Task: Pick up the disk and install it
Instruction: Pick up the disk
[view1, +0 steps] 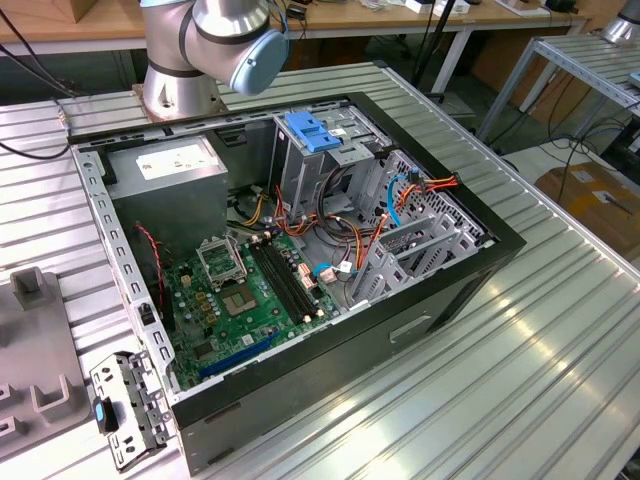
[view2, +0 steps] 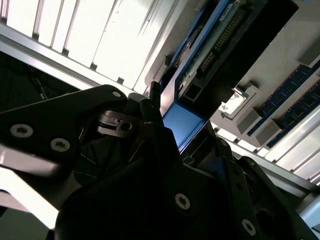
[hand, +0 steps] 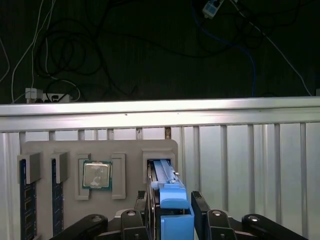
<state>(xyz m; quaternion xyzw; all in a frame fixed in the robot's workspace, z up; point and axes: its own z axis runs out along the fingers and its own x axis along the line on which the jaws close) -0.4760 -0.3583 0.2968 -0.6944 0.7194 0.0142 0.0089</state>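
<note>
In the first wrist view the disk (hand: 167, 185) stands on edge in a slot of a grey fixture plate (hand: 65, 150), with its blue side rail facing the camera. My gripper (hand: 172, 200) has a black finger pressed against each side of that rail, shut on it. In the second wrist view the disk's blue rail (view2: 184, 125) shows between the dark fingers (view2: 150, 107), and its connector edge runs away from them. The exterior view shows the open computer case (view1: 420, 320) and its grey drive cage (view1: 340, 160) topped by a blue bracket (view1: 312, 135).
The fixture plate also holds a processor chip (hand: 96, 175) and memory sticks (hand: 26, 200). Behind it is the ribbed metal table edge (hand: 200, 112). Inside the case are a green motherboard (view1: 240, 300), loose cables (view1: 400, 195) and a grey power-supply box (view1: 165, 170). The arm's base (view1: 180, 80) stands behind the case.
</note>
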